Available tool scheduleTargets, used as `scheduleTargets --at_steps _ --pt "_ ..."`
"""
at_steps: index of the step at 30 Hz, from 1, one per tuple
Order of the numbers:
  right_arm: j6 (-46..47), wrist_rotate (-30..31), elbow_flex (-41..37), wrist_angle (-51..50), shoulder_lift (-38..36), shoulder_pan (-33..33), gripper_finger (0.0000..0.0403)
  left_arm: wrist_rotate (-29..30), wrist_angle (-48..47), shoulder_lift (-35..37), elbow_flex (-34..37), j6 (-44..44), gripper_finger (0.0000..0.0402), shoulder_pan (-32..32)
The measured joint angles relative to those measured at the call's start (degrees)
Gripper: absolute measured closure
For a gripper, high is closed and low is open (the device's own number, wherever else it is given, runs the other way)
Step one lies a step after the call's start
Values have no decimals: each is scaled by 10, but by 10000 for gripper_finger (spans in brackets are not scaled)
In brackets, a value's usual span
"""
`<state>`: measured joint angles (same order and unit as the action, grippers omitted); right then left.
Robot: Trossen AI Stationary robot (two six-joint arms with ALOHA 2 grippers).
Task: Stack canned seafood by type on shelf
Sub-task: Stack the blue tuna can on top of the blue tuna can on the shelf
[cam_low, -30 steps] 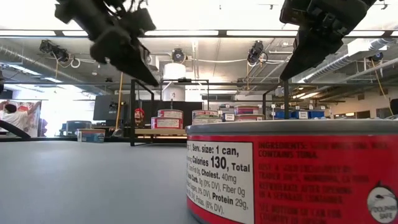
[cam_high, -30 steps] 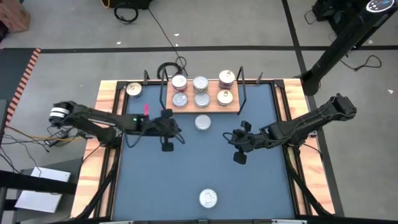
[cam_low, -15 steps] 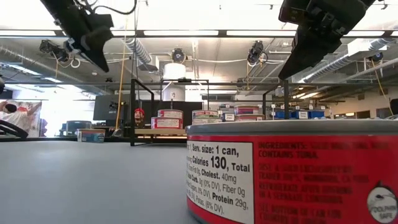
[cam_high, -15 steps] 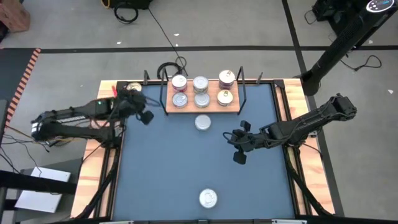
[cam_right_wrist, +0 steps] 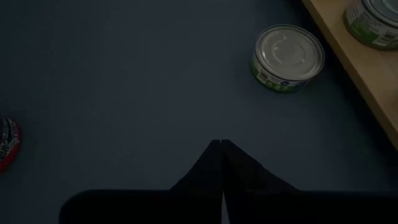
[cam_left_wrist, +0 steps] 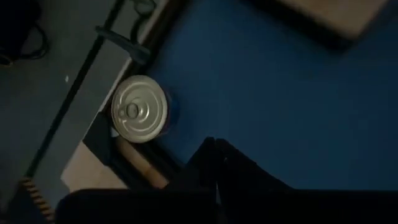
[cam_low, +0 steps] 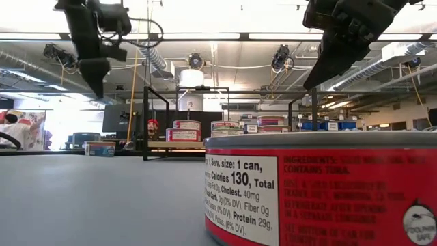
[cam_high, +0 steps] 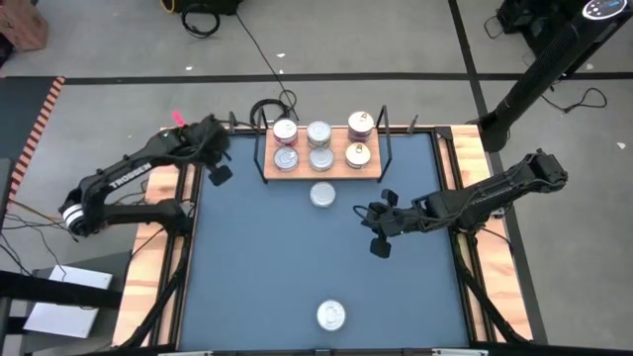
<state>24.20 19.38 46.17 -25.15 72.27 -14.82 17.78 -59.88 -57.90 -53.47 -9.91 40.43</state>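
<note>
The wooden shelf (cam_high: 321, 170) stands at the table's far edge with several cans (cam_high: 319, 144) on it. One silver-lidded can (cam_high: 322, 195) stands on the blue table just in front of the shelf. A red-labelled can (cam_high: 331, 315) stands by the near edge. A gold-lidded can (cam_left_wrist: 140, 117) stands in the far left corner. My left gripper (cam_high: 220, 174) hangs shut above that corner, pointing steeply down and holding nothing. My right gripper (cam_high: 379, 243) hangs shut and empty over the table right of centre, near the silver-lidded can (cam_right_wrist: 288, 57).
The blue table has a raised wooden rim (cam_high: 168, 163). Black wire uprights (cam_high: 384, 148) stand at the shelf's ends. In the low view the red-labelled can (cam_low: 321, 191) fills the foreground. Bare blue table (cam_high: 257, 267) lies between the two arms.
My left gripper has swung from in front of the shelf toward the table's far left corner, rising and tipping to point more steeply down. It has stayed shut and empty. No can has moved.
</note>
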Motion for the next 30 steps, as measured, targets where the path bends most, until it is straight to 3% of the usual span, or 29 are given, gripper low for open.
scheduleTargets --at_steps 6,16,25,30 --pt "-8 0 0 0 0 0 395 -1 3 -49 1 -105 397 46" --pt "-5 0 0 0 0 0 395 10 66 -160 1 -47 397 142" --pt "-4 0 0 0 0 0 395 10 118 -225 1 -95 397 183" --pt "-4 0 0 0 0 0 394 9 154 -239 1 -58 397 196"
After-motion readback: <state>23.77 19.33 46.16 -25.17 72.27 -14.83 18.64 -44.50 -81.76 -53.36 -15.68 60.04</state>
